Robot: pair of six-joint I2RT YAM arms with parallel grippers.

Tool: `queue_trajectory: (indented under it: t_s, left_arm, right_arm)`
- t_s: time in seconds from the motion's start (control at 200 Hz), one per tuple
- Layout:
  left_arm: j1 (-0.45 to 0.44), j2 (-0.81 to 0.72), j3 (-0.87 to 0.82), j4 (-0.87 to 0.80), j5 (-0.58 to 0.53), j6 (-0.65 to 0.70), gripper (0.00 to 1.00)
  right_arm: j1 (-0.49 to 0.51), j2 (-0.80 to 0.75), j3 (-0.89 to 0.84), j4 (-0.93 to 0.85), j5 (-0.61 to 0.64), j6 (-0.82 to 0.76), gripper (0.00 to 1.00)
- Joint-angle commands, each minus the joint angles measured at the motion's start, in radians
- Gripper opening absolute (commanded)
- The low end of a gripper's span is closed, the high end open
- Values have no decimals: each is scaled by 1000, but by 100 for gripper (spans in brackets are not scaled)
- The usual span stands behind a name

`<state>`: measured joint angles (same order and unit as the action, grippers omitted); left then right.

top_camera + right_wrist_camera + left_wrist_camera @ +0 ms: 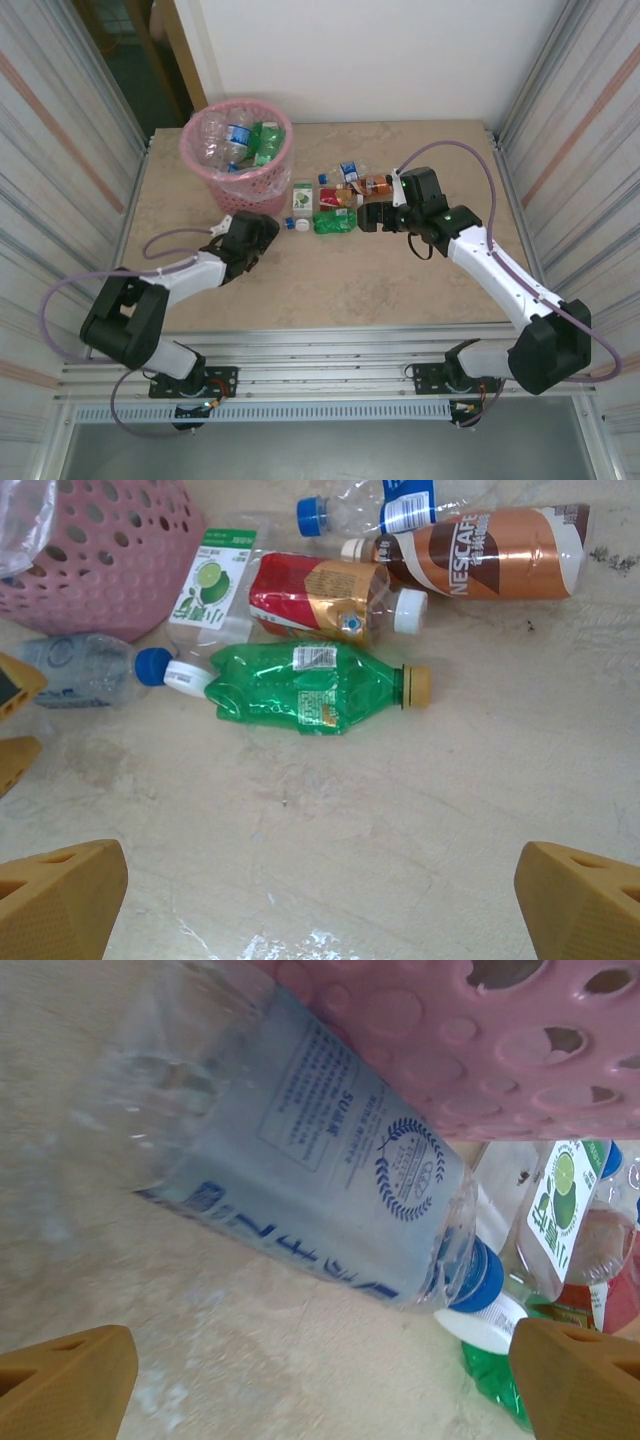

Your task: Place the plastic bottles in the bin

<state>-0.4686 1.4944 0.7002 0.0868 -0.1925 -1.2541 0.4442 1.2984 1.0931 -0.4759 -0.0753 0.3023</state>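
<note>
Your left gripper point(320, 1390) is spread wide. Its orange fingertips point(65, 1380) sit at the bottom corners of the left wrist view, with mostly bare table point(250, 1360) between them. Just ahead lies a clear bottle point(310, 1160) on its side, its blue-printed label up and its blue cap pointing right. It is tucked close under the wall of the pink bin point(480, 1040); you cannot tell whether the two touch. From above, that gripper point(258, 238) hangs low at the near foot of the bin point(245, 190), which already holds several bottles, clear and green.

Your right gripper point(320, 900) is also spread wide and holds nothing. In the top view it point(372, 216) sits just right of the cluster of bottles on the table point(400, 290). Nearest its fingers is a crushed green bottle point(310, 687), on its side with a yellow cap to the right. Just beyond it lies a red-labelled bottle point(320, 595) with a white cap. Behind that are a brown Nescafe bottle point(480, 552) and a clear, blue-capped one. To the left a lime-labelled bottle point(215, 585) lies beside the bin point(100, 550).
</note>
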Motion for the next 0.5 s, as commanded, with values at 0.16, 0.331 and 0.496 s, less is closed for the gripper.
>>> queue_trajectory:
  t_s: [0.16,0.331,0.496]
  left_arm:
    - [13,153,111,101,30,-55,96]
    - [12,200,148,53,1,-104,97]
    - [12,228,163,-35,-27,-188,95]
  right_arm:
    - [-12,18,12,10,-19,6,98]
    - [-12,24,7,17,-29,9,98]
    - [-12,31,7,25,-38,13,98]
